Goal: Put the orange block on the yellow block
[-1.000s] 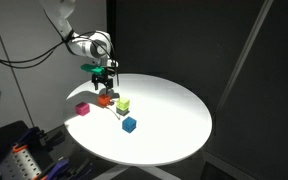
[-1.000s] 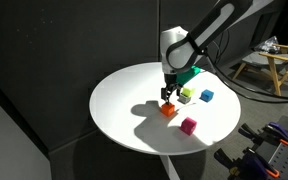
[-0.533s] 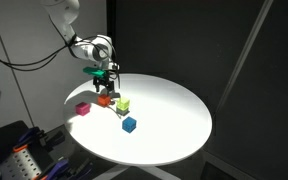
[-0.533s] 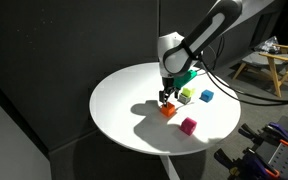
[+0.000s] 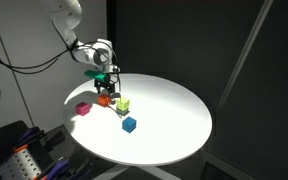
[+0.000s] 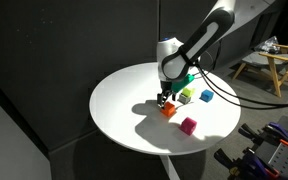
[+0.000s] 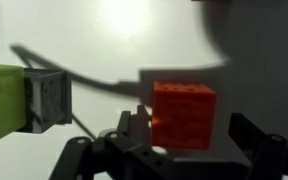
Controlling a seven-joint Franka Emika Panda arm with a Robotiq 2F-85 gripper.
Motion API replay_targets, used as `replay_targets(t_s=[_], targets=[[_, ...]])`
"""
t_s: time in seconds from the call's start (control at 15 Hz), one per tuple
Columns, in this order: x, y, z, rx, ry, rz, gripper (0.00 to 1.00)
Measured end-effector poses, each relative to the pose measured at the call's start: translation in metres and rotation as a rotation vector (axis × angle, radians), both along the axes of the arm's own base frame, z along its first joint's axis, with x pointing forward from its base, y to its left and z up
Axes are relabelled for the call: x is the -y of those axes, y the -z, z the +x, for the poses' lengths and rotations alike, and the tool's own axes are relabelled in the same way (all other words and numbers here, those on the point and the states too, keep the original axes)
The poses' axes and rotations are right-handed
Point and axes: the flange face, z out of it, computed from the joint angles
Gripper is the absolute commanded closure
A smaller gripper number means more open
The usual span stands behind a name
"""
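- The end effector (image 5: 104, 84) hovers directly above the orange block (image 5: 105, 99) on the round white tabletop (image 5: 174, 110). Its 2 fingers are spread and pinch nothing.
- In the wrist view, the orange block sits centred between the fingers.
- The yellow block (image 7: 4, 98) lies at 9 o'clock from it, near but apart.
- No containers appear.

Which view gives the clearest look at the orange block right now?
The wrist view: the orange block sits close and large, its front face and edges distinct. In both exterior views the block is only a small orange spot under the gripper.
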Motion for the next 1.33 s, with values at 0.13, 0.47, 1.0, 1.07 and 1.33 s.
replay_targets(t_s=[0.13, 0.47, 1.0, 1.07, 1.33], targets=[[0.0, 0.003, 0.001, 0.008, -0.001, 0.001, 0.0], [0.001, 0.011, 0.001, 0.012, 0.0, 0.001, 0.0], [0.005, 0.023, -0.002, -0.006, 0.003, -0.006, 0.51], [0.005, 0.023, -0.002, -0.007, 0.003, -0.006, 0.59], [0.003, 0.022, -0.002, -0.008, 0.001, -0.007, 0.73]])
